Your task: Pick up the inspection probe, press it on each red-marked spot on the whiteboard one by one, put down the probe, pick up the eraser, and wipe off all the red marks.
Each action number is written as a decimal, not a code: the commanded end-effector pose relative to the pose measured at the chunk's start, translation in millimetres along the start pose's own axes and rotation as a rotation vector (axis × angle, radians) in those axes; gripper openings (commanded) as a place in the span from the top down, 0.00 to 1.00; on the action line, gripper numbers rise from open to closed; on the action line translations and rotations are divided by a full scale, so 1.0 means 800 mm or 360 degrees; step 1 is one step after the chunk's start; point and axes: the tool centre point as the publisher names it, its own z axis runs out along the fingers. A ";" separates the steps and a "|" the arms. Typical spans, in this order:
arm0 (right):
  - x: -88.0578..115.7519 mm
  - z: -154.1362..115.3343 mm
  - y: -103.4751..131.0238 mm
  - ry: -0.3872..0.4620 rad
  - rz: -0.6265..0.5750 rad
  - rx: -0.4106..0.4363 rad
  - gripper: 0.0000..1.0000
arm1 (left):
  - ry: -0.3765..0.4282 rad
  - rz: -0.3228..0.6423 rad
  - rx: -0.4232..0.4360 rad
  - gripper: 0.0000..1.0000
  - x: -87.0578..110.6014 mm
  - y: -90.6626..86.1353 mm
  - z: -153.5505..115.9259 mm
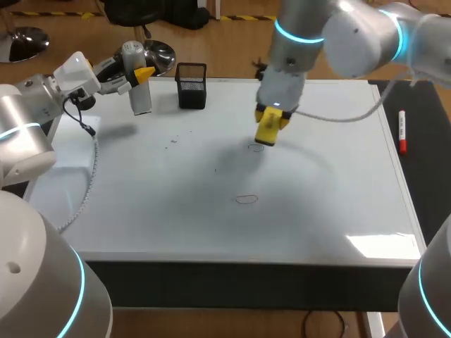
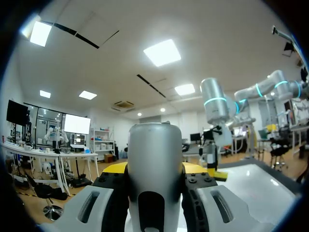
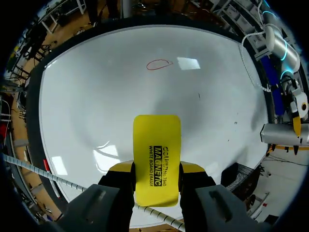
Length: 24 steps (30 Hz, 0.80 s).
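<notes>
Eraser (image 1: 270, 127), pinched between our right fingers (image 3: 120, 170), hangs beside the far dark mark (image 1: 256, 147) on the whiteboard (image 1: 141, 204): the wiping step. Our left fingers (image 2: 112, 170) clasp the probe (image 1: 139, 88). Next we press flat and sweep 2 marks.

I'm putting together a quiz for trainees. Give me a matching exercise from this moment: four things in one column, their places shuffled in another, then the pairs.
1 inspection probe
2 eraser
3 mesh cup
4 marker pen

A held by the right gripper
B lying beside the whiteboard's right edge
C held by the left gripper
D standing near the whiteboard's far edge

Pairs: 1-C, 2-A, 3-D, 4-B
</notes>
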 end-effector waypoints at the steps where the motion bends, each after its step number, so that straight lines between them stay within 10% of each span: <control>1: -0.028 0.015 -0.003 0.0057 -0.0030 -0.0021 1.00 | -0.0004 0.0003 0.0000 1.00 0.001 -0.001 0.000; 24: -0.071 0.087 0.022 0.0164 -0.0275 -0.0190 1.00 | -0.0004 0.0003 0.0000 1.00 0.001 -0.001 0.000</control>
